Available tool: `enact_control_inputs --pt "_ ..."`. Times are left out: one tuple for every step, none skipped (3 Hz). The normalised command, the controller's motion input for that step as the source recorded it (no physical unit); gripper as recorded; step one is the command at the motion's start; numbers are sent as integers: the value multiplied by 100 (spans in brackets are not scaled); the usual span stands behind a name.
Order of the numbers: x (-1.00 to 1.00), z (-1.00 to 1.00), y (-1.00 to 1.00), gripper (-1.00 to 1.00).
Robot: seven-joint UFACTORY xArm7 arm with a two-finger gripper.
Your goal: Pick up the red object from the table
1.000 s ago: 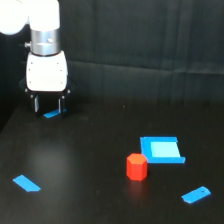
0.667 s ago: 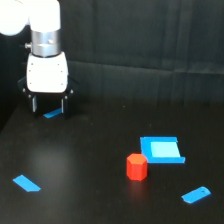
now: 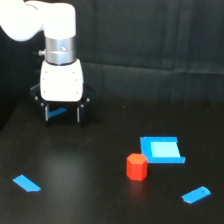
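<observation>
Single exterior view only; no second view to overlap. Camera sits off the arm, raised somewhat above the table [image 3: 100, 200], looking down and across it toward a dark backdrop [image 3: 160, 35]. Middle distance: most of the tabletop is in frame. The arm [image 3: 60, 55] stands at the view's upper left, its top cropped by the frame edge.

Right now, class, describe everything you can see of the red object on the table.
The red object is a small orange-red block with flat side faces and a faceted top, seemingly hexagonal, matte like plastic. It stands upright on the black table, its upper corner meeting or overlapping the edge of the flat blue square piece toward the exterior view's right; whether they touch is unclear. Nothing holds it: the claw is far off, toward the view's left.
</observation>
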Motion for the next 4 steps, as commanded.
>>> enact_control_inputs --pt "100 -32 -57 100" --pt "100 -21 -62 92" --pt "89 -13 -57 99" --pt "100 -19 -67 97"
